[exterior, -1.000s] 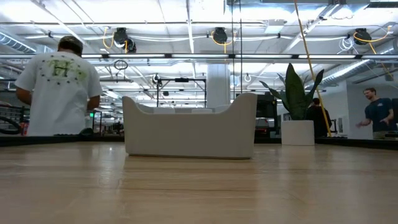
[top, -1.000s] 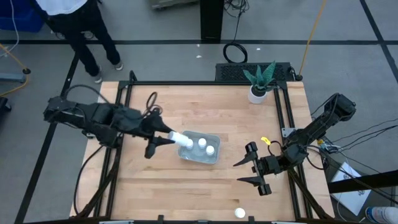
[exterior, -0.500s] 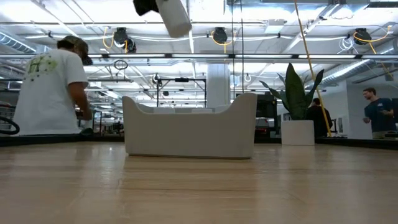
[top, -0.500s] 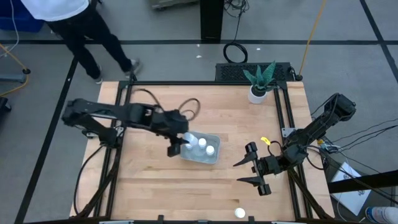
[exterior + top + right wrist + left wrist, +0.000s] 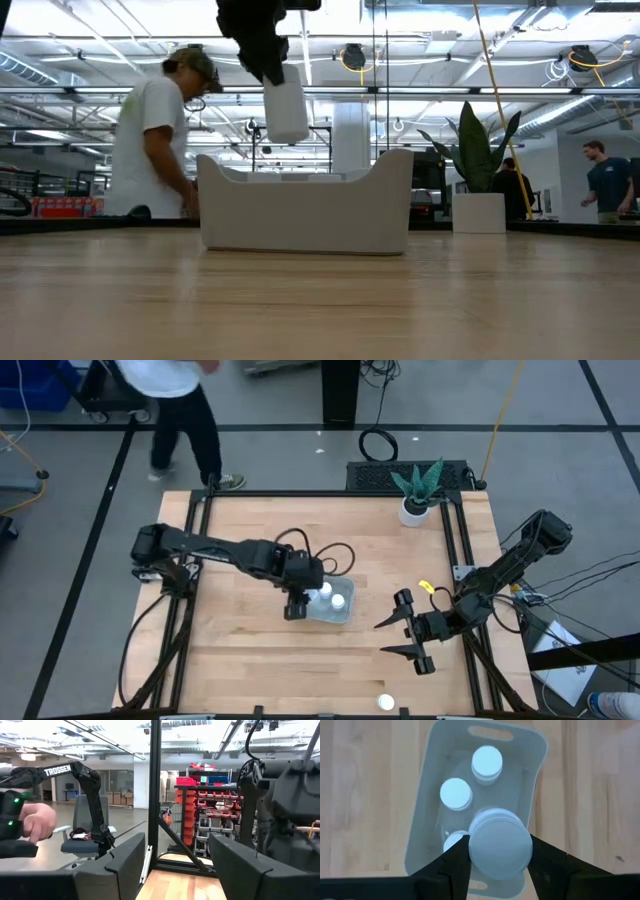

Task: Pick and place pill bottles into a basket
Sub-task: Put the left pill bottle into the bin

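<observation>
My left gripper (image 5: pixel 297 603) hangs over the left end of the pale basket (image 5: pixel 344 616), shut on a white pill bottle (image 5: pixel 500 842). The low view shows that bottle (image 5: pixel 286 110) just above the basket's rim (image 5: pixel 305 180). Two bottles (image 5: pixel 486 762) (image 5: pixel 456 795) stand upright on the basket floor (image 5: pixel 520 785), and a third (image 5: pixel 451 840) peeks out beside the held one. One more bottle (image 5: pixel 385 702) lies on the table by the near edge. My right gripper (image 5: pixel 392 637) waits open at the right, raised off the table. My left gripper pinches the bottle's sides (image 5: pixel 475 847) between its two fingers (image 5: pixel 449 866), near the bottle's upper end. The fingers come steeply from above, pointing down. The bottle hangs below them, slightly tilted, clear of the basket.
A potted plant (image 5: pixel 415 495) stands at the far right corner. A small yellow object (image 5: pixel 427 586) lies near the right edge. A person (image 5: pixel 175 400) stands beyond the table's far left corner. Bare wood lies in front of and behind the basket.
My left gripper has swung toward the table's right and come down over the basket, tipping from nearly level to steeply downward. The bottle came with it, from sticking out sideways to hanging close above the basket's left end. The person has walked along the far side.
</observation>
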Controlling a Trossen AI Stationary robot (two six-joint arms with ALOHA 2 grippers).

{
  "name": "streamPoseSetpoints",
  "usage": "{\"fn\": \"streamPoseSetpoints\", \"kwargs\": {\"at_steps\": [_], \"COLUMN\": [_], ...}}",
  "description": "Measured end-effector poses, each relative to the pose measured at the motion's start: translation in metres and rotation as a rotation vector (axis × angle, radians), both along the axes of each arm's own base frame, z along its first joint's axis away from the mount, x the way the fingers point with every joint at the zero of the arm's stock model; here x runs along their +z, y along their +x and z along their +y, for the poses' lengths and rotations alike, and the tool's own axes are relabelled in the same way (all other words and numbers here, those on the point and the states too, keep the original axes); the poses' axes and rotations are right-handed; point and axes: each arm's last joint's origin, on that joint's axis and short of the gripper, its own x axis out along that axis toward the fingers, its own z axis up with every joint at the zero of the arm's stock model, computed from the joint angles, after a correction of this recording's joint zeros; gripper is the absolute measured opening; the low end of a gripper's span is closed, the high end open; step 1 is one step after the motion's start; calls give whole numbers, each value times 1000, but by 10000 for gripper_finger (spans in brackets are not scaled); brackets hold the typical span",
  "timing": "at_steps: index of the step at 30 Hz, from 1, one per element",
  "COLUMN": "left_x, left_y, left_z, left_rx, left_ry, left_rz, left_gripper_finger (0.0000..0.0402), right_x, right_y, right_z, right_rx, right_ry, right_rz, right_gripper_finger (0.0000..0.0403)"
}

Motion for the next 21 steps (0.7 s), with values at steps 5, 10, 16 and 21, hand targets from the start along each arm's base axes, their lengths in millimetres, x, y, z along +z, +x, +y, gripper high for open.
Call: {"fn": "streamPoseSetpoints", "kwargs": {"at_steps": [5, 10, 16, 21], "left_x": [-11, -17, -30, -47], "left_y": [5, 8, 17, 26], "left_z": [-7, -11, -15, -20], "left_rx": [-28, -43, -58, -80], "left_ry": [10, 13, 16, 25], "left_rz": [32, 36, 42, 67], "left_gripper_finger": [163, 163, 173, 163], "right_x": [0, 0, 0, 0], "right_y": [0, 0, 0, 0], "right_z": [0, 0, 0, 0], "right_rx": [0, 1, 1, 1], "right_ry": [0, 3, 4, 3], "right_rz": [0, 1, 0, 2], "right_gripper_finger": [212, 212, 212, 212]}}
